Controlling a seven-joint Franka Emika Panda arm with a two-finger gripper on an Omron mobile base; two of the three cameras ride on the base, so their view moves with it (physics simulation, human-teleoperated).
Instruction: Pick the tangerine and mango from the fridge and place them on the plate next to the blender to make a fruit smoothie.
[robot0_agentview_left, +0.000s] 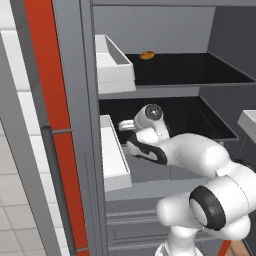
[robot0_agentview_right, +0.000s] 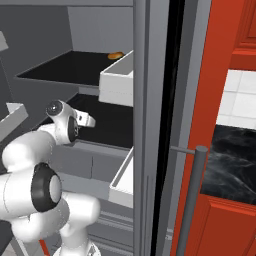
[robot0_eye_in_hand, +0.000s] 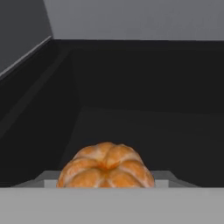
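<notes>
At nine o'clock in the left base view we see white tiled wall, then a red cabinet panel, then the fridge's long grey bar handle (robot0_agentview_left: 56, 185) running down toward seven o'clock. Past it stands the open fridge (robot0_agentview_left: 75, 100) — grey walls, black shelves, white door bins (robot0_agentview_left: 112, 67) at its left edge. On the upper black shelf (robot0_agentview_left: 190, 70), at twelve o'clock, lies a small orange fruit (robot0_agentview_left: 146, 55), too small to name. The white arm reaches onto the lower shelf at centre. In the hand view the tangerine (robot0_eye_in_hand: 106, 167) sits at six o'clock between the fingers of the gripper (robot0_eye_in_hand: 106, 183), which is closed on it — dark shelf and grey back wall beyond.
</notes>
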